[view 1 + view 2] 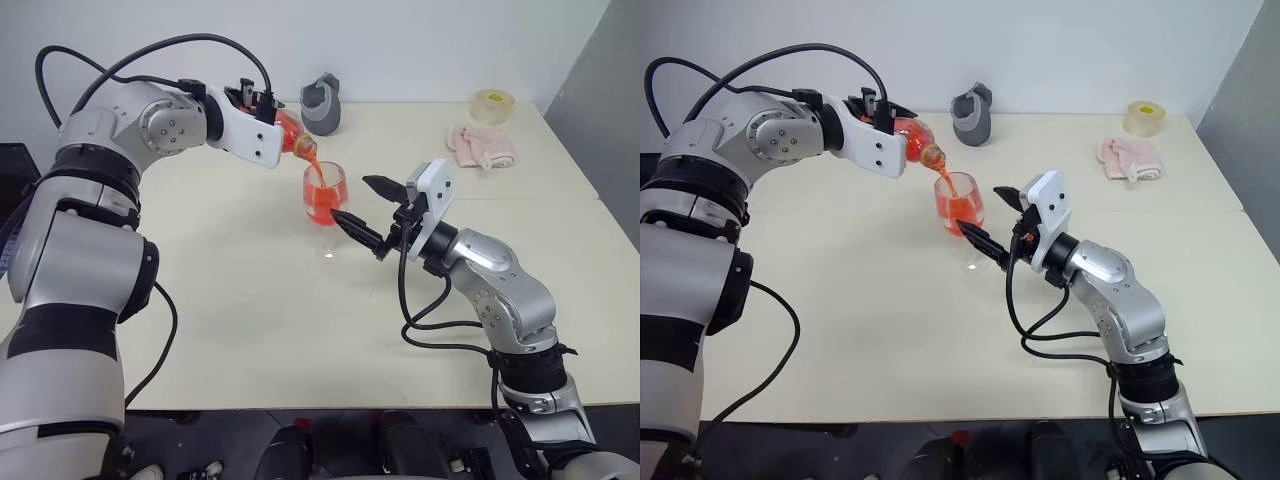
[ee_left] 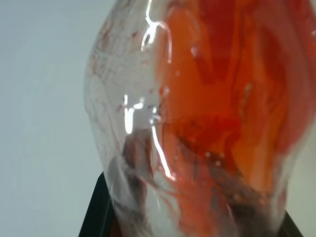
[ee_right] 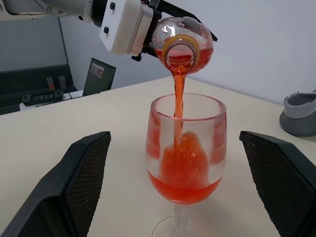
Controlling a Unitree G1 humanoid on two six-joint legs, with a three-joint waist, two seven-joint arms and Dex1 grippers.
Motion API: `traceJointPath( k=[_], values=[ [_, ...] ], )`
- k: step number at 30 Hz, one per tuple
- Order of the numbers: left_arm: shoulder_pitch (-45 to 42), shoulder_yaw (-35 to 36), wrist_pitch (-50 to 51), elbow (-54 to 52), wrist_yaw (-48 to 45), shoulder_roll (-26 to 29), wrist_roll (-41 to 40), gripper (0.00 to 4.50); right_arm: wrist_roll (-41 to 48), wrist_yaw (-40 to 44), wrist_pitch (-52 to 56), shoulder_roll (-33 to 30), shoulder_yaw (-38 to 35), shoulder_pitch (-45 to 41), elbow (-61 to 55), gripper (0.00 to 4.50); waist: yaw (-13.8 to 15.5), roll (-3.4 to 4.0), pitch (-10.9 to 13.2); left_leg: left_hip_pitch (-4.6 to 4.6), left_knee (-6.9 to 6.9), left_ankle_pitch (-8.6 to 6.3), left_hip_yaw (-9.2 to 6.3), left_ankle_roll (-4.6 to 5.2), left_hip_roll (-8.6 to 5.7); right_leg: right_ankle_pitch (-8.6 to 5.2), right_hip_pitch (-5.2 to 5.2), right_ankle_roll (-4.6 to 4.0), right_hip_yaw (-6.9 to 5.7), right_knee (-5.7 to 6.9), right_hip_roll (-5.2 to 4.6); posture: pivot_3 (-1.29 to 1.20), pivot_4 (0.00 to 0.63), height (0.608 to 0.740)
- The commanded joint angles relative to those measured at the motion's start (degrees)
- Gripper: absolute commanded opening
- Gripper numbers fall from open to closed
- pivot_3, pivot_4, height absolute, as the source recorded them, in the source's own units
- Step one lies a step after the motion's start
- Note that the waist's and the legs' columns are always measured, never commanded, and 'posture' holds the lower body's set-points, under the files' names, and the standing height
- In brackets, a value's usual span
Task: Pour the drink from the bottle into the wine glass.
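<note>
My left gripper (image 1: pixel 274 122) is shut on the small clear bottle (image 1: pixel 290 132), which is tipped mouth-down over the wine glass (image 1: pixel 325 195). A thin stream of the red drink (image 3: pixel 178 94) falls from the yellowish-ringed mouth into the bowl. The bowl holds red liquid in its lower part, with foam above it. The glass stands upright on the table. My right gripper (image 1: pixel 350 198) is open, with one black finger (image 3: pixel 81 187) on each side of the bowl and a gap between each finger and the glass.
A grey cup-shaped object (image 1: pixel 322 103) stands behind the glass near the table's far edge. A tape roll (image 1: pixel 493 105) and a pink cloth (image 1: pixel 482 145) lie at the far right. The cream table (image 1: pixel 250 330) has bare room in front.
</note>
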Motion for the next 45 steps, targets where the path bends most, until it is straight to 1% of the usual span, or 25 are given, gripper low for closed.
traceJointPath(
  k=[1,21,28,35,40,45],
  values=[
    [-2.93,0.27,-0.17,0.03,1.52,1.04,-0.17,1.38,0.12,0.24,-1.28,-0.1,-0.7,-0.75,-0.95,4.5,0.0,0.0,0.0,0.0,0.0,0.0,0.0,0.0,0.0,0.0,0.0,0.0,0.0,0.0,0.0,0.0,0.15,0.74],
    [-2.77,0.56,-0.66,0.16,0.71,0.81,-0.9,1.38,0.08,-0.14,-1.03,-0.04,-0.59,-0.06,-1.66,4.5,0.0,0.0,0.0,0.0,0.01,0.0,0.0,0.0,0.0,0.0,0.0,0.0,0.0,0.01,0.0,0.0,0.15,0.74],
    [-1.18,3.37,0.07,0.59,-4.57,-0.28,-5.63,1.38,-0.08,-0.24,-1.28,-0.01,-0.57,0.47,-1.7,4.5,-0.01,0.0,0.0,0.0,0.01,0.0,0.01,0.0,0.0,0.0,0.0,0.0,0.0,0.02,0.0,0.0,0.15,0.74],
    [0.58,8.02,3.23,0.63,-13.07,-1.34,-12.11,1.38,-0.11,-0.4,-1.25,0.14,-0.54,0.76,-1.88,4.5,-0.09,0.0,0.0,0.0,0.02,0.0,0.01,0.0,0.0,0.0,0.0,0.0,0.0,0.04,0.0,0.0,0.15,0.74],
    [1.4,9.03,4.1,-0.05,-15.52,-1.3,-13.61,1.38,-0.27,-0.42,-1.4,0.15,-0.55,0.78,-1.58,4.5,-0.18,0.0,0.0,0.01,0.03,0.01,0.0,0.0,0.0,0.0,0.0,0.0,-0.01,0.05,0.0,0.0,0.15,0.74],
    [1.74,12.35,6.88,-0.11,-19.68,-2.32,-17.96,1.38,-0.46,-0.43,-1.32,0.36,-0.62,0.86,-1.6,4.5,-0.18,0.0,-0.01,0.01,0.04,0.01,-0.01,0.0,0.0,0.0,0.0,0.0,-0.01,0.04,0.0,0.0,0.15,0.74]
  ],
)
